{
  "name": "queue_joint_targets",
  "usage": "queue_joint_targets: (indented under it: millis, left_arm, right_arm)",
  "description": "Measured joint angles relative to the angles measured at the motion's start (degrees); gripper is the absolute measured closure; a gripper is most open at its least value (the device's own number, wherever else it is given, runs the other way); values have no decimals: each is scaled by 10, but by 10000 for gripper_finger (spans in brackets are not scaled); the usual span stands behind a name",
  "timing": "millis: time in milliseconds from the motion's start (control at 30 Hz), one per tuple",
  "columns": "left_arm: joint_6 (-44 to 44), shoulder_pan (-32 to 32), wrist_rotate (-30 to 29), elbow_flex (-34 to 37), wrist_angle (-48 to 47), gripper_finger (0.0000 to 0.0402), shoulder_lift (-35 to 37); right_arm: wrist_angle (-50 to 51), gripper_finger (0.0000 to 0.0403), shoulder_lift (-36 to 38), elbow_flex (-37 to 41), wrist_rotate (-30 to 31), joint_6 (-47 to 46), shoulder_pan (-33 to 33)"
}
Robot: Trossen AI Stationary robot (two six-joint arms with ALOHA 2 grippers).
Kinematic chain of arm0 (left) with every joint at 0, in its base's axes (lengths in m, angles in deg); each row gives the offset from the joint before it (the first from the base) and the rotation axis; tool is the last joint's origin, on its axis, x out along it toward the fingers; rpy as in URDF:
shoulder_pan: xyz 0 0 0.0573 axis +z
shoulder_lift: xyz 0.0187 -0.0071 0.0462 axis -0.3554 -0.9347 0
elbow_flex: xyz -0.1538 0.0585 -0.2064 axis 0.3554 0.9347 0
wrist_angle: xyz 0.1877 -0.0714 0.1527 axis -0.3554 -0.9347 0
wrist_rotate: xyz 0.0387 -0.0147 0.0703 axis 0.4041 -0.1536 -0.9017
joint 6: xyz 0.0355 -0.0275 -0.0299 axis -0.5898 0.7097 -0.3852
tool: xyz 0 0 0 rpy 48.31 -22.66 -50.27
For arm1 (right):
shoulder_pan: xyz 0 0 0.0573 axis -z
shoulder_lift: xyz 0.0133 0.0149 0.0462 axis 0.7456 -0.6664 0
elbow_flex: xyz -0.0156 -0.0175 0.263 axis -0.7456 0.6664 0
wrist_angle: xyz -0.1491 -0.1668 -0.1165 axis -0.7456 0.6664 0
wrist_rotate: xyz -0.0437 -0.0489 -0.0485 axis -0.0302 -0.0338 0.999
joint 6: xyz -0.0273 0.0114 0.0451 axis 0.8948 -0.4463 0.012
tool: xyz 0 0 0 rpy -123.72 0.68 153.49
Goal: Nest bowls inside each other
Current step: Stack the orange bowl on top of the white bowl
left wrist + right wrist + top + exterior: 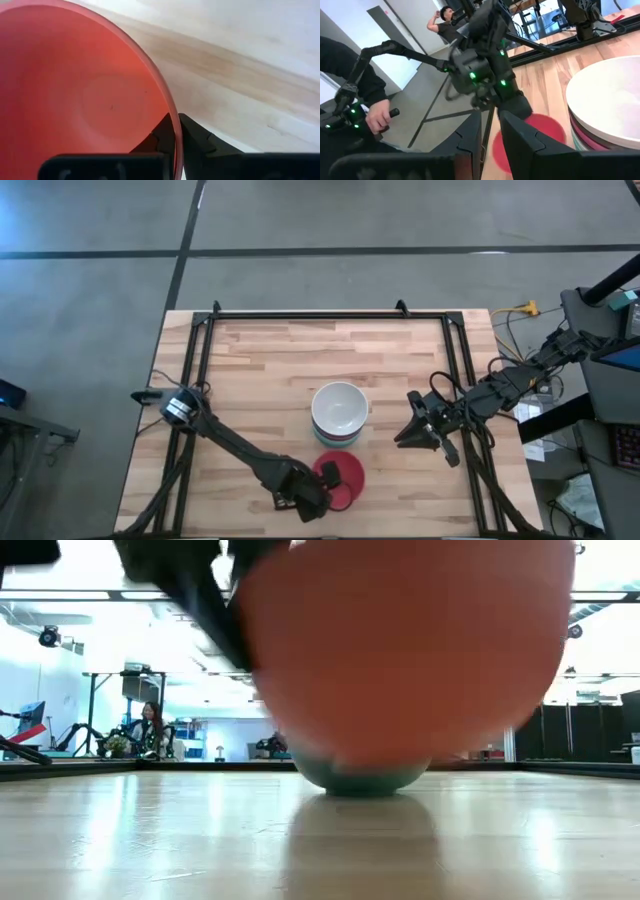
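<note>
A red bowl (343, 476) hangs near the table's near edge, held by my left gripper (322, 480), which is shut on it. In the low view the bowl (400, 650) fills the upper middle of the picture, clear of the table. Beyond it stands a stack of nested bowls (340, 412) with a white one on top and a teal base (360, 778) resting on the wood. My right gripper (405, 425) waits open to the right of the stack, touching nothing. Its wrist view shows the stack (610, 95) and the red bowl (540, 132). My left gripper (174, 120) has the red bowl's rim (170, 107) pinched, one finger (160, 135) inside the bowl and the other (197, 137) outside. The fingers come from the table's near left side. The bowl is lifted clear and tilted.
Black frame rails (200, 340) run along the table's left, far and right sides. Cables (520, 310) lie off the far right corner. Bare wood (260, 370) lies left of the stack. A person's hand (380, 115) shows beyond the table in the right wrist view.
</note>
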Motion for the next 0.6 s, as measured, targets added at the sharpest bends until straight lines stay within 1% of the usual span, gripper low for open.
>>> queue_joint_targets:
  millis: [133,200,300,433,533,600]
  left_arm:
    - [-1,-5,-13,-36,-10,401,18]
    - [-15,-8,-32,-56,-27,401,29]
    - [-27,-13,-93,-87,-63,401,47]
    - [-25,-11,-198,-118,-93,401,82]
    - [-25,-5,-282,-129,-92,401,115]
    - [-25,2,-318,-130,-89,401,131]
  right_arm:
    - [0,335,0,0,0,0,0]
    - [0,335,0,0,0,0,0]
    - [0,335,0,0,0,0,0]
    - [0,335,0,0,0,1,0]
    - [-1,335,0,0,1,4,0]
    - [-1,335,0,0,1,5,0]
